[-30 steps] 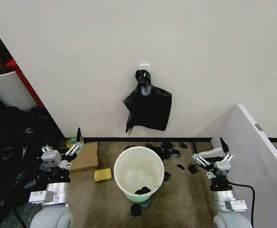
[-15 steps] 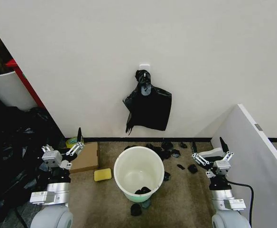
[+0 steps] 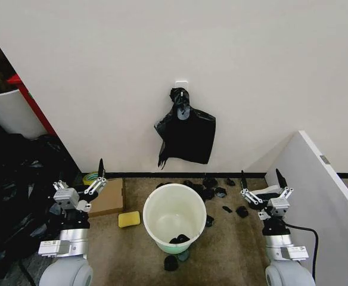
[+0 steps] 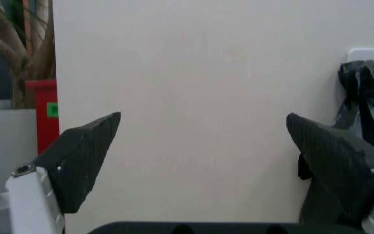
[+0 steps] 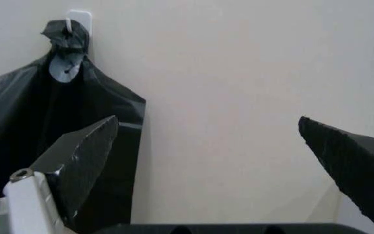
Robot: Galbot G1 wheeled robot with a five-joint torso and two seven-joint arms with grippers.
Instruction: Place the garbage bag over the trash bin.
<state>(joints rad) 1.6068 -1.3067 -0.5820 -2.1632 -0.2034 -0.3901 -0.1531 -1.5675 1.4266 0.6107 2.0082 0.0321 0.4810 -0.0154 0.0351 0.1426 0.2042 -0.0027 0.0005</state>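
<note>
The trash bin (image 3: 174, 185), a round white bucket, stands on the floor below the wall hook with small black scraps (image 3: 179, 239) in its bottom. Above it, a knotted bunch of black bags (image 3: 186, 134) with a grey patch hangs from the hook; it is also seen as the bunch (image 4: 365, 97) and the bunch (image 5: 64, 112). The garbage bag on its own is out of view. My left gripper (image 3: 78, 182) (image 4: 201, 119) is open left of the bin. My right gripper (image 3: 261, 182) (image 5: 206, 122) is open right of it. Both point at the wall and hold nothing.
A cardboard box (image 3: 106, 196) and a yellow sponge (image 3: 129, 218) lie left of the bin. Black scraps (image 3: 213, 187) litter the floor by the wall. A heap of black plastic (image 3: 13, 190) and a white tub (image 3: 7, 110) fill the left. A pale panel (image 3: 323, 190) slants along the right.
Both grippers have shifted only a trifle, the right one slightly up and toward the wall. The bin and the hanging bunch have not moved.
</note>
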